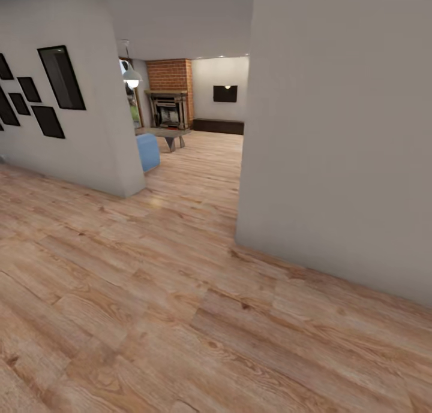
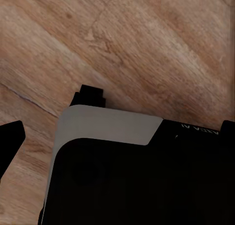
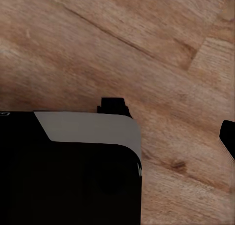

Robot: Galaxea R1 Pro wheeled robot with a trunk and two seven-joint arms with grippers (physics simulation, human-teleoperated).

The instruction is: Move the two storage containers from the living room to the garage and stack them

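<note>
Two containers are nowhere in sight. Head view: beyond the wall corner (image 1: pixel 240 233), the living room's fireplace (image 1: pixel 170 108) — still approaching; drive through. Wrist views: left gripper (image 2: pixel 49 115) and right gripper (image 3: pixel 171 120) above the wood floor (image 3: pixel 122 49), spread wide, empty.

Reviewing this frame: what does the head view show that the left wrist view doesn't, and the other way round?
Head view: a passage between two grey walls leading to the living room, with brick fireplace, wall TV, long dark cabinet, blue sofa and black frames.

Left wrist view: a black and grey part of the robot seen close above the floor.

Both: light wood-plank flooring; no orange-red container.
</note>
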